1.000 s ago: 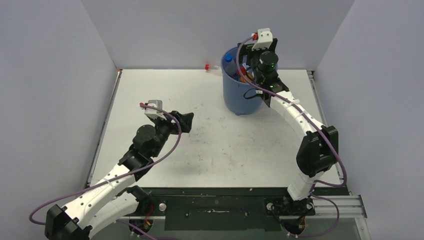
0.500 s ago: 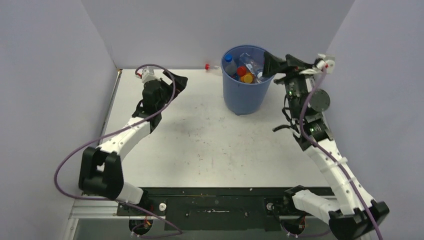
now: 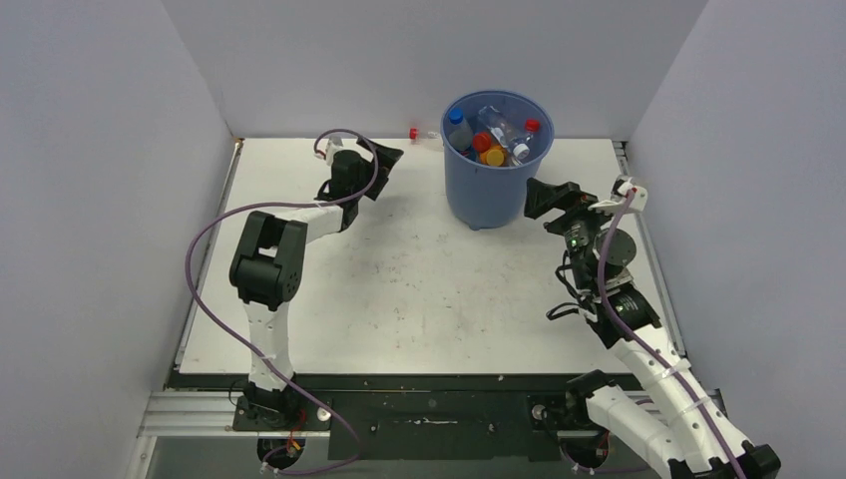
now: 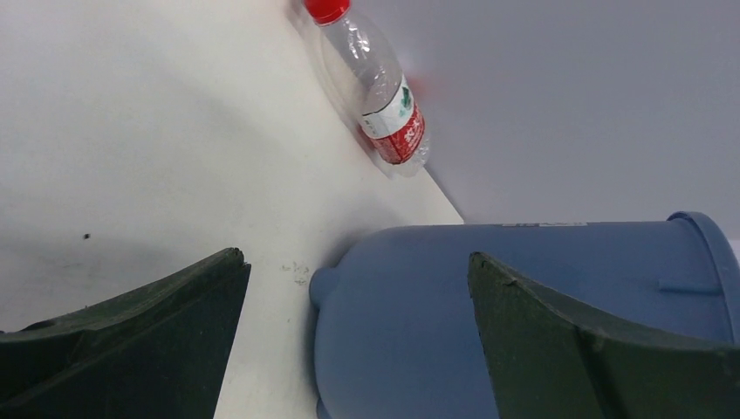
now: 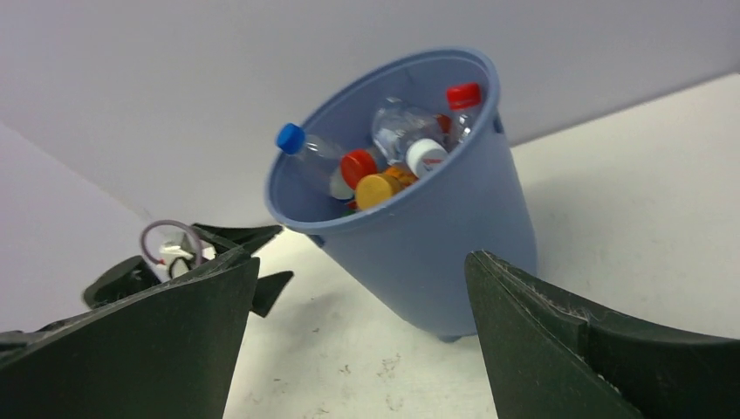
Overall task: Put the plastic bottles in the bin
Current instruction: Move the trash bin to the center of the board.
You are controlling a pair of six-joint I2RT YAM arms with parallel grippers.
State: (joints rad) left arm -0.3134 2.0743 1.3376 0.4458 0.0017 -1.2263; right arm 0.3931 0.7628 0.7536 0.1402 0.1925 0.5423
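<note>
Left gripper (image 3: 389, 159), jaws apart, empty, now nearer the lone bottle (image 3: 420, 134) at table's 12 o'clock, right gripper (image 3: 539, 197), jaws apart, withdrawn to bin's (image 3: 486, 198) 4 o'clock

Plain pale grey walls (image 3: 329, 60) close in the scuffed white tabletop (image 3: 429, 299) on the left, far and right. A black mounting strip (image 3: 429, 404) runs along its near edge. Light is even.
</note>
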